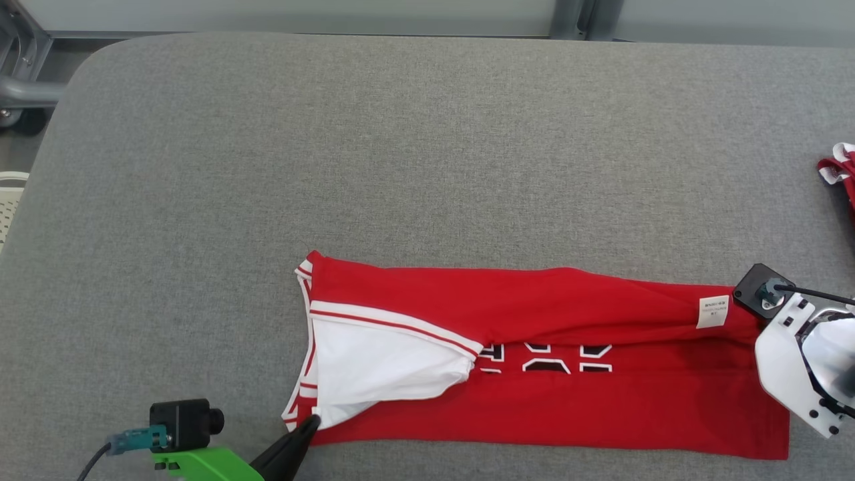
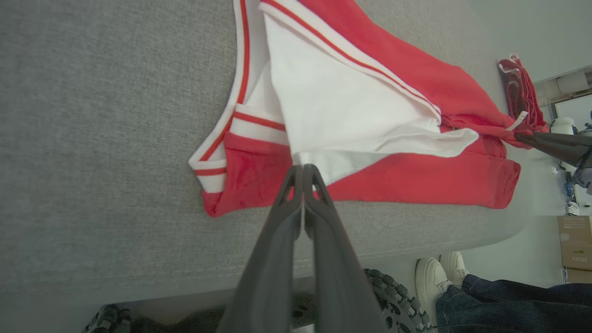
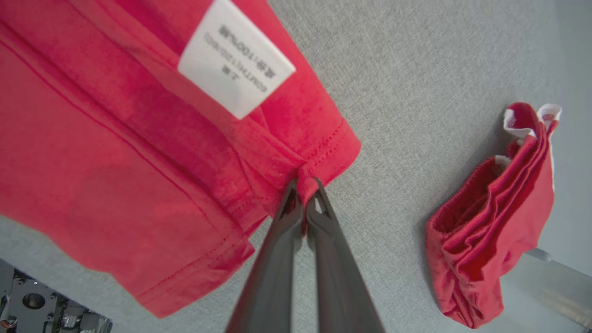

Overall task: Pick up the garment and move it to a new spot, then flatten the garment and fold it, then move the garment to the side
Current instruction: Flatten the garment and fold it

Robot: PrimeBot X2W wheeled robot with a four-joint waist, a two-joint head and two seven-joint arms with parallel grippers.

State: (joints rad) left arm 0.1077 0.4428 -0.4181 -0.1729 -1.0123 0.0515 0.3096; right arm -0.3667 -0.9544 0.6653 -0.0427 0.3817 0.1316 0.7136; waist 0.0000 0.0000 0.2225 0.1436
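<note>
Up close, left end effector [image 2: 303,172] clamped on garment [image 2: 416,185] sleeve, right end effector [image 3: 305,187] on its hem.

Dark tapered fingers [image 2: 280,240], green left bracket [image 1: 207,462], black camera [image 1: 184,424], white right shell [image 1: 788,361]

A grey fabric-covered table [image 1: 200,133] has a rounded far-left corner. Beyond its far edge run pale wall panels [image 1: 267,13], split by a grey post [image 1: 568,17]. Grey metal framing [image 1: 20,73] stands at the far left. Off the near side, a cardboard box [image 2: 573,243] sits on the pale floor [image 2: 527,245].
</note>
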